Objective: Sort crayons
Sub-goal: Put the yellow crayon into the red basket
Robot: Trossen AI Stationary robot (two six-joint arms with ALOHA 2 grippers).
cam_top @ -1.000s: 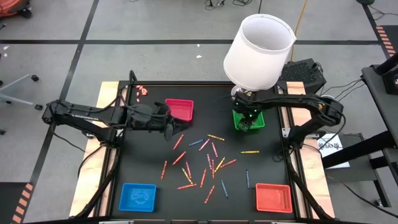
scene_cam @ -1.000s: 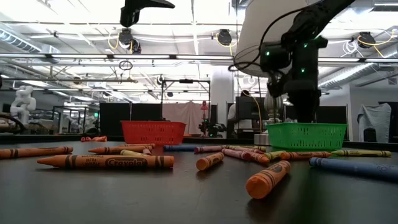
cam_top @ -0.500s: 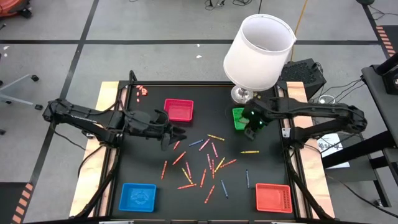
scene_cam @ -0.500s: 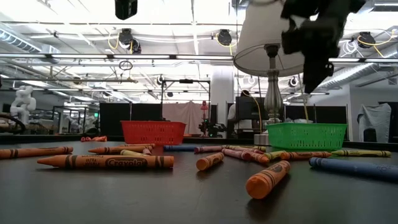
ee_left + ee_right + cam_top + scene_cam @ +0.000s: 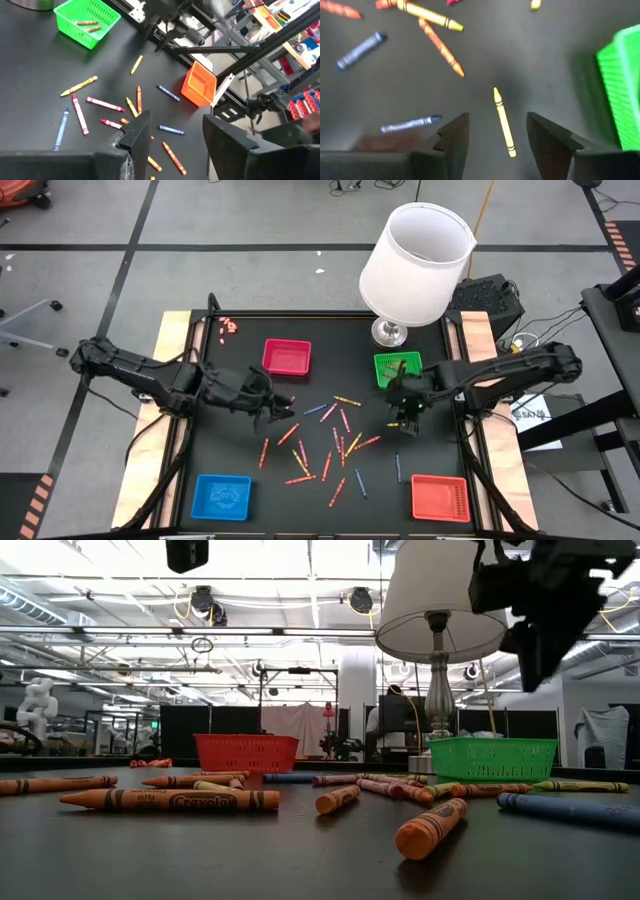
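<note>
Matt black tabletop [image 5: 230,450]; paper-wrapped wax crayons [image 5: 330,442]; slotted plastic green tray [image 5: 398,365].

Black table [image 5: 230,450] with pale wood side strips; crayons [image 5: 335,442] strewn round its middle are mostly red, orange and pink, a few yellow and blue, one lone yellow crayon [image 5: 401,423] just below the green tray [image 5: 398,367]. Left of the green tray a pink-red tray [image 5: 287,356], at the near corners a blue tray [image 5: 222,496] and an orange-red tray [image 5: 440,497]. White lampshade [image 5: 417,262] on a silver base above the green tray; both arms dark.
</note>
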